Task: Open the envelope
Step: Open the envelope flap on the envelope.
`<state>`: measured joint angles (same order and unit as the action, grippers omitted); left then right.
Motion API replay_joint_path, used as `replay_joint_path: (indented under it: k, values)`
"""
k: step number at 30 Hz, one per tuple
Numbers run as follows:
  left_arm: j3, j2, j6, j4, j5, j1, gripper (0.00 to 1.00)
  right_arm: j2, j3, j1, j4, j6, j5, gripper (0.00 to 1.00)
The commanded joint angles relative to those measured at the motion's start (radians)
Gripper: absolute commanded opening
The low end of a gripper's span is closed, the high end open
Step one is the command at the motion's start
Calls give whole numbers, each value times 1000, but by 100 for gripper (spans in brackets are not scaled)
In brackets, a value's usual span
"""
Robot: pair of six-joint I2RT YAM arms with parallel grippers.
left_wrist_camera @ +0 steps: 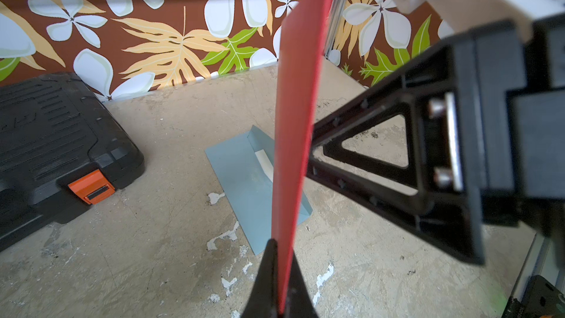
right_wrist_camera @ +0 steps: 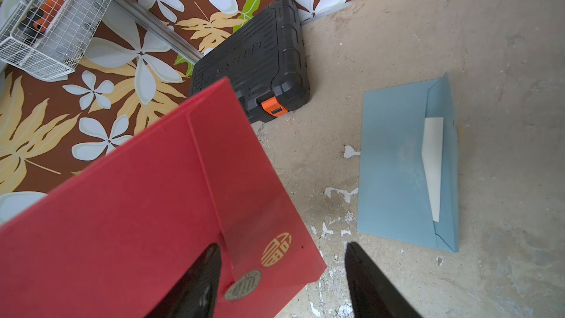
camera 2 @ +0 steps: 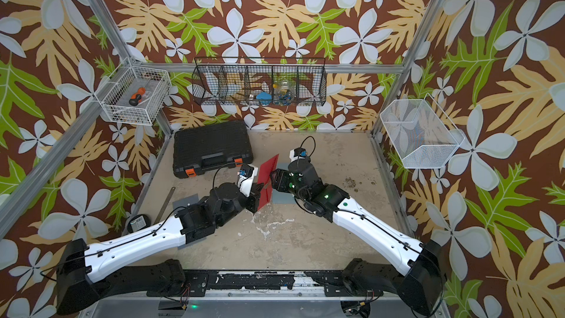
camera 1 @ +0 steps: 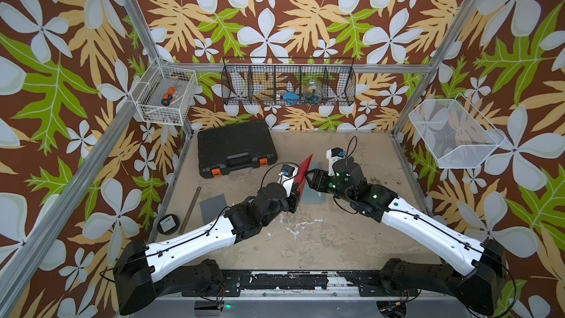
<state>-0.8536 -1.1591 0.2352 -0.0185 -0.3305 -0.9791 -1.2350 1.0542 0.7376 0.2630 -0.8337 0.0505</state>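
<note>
Red envelope (right_wrist_camera: 128, 203) in my left claw (left_wrist_camera: 279, 286): plain red, with a gold emblem (right_wrist_camera: 276, 249) and a round bronze-coloured seal (right_wrist_camera: 243, 284) on its flap. My claws are black; my arms are white and black. Pale blue envelope (right_wrist_camera: 394, 166) on the bench (camera 1: 321, 240), white paper showing inside. Bench is beige, mottled with white chips. Tool case (camera 1: 237, 148) at far left: black with orange latches. Walls (camera 1: 290, 10): brown, with white flowers and tan and green leaves.

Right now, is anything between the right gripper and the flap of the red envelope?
Nothing visible. The left gripper holds the red envelope on edge above the table, and the right gripper is open right at its flap. The blue envelope lies flat on the table, off to the side.
</note>
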Motion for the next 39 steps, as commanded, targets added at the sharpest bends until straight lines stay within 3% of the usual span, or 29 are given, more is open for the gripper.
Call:
replay_joint_path:
  k: [1,32,39]
  values:
    - [-8,0,3,-6,17,0,0,-3,10,2,-13,-14,-29,66]
    - [-15,-5,-1,-9,48,0,0,-3,-3,1,-23,-31,-15,66]
    - [-9,2,-51,-10,48,0,0,-6,-5,1,-18,-44,-11,63]
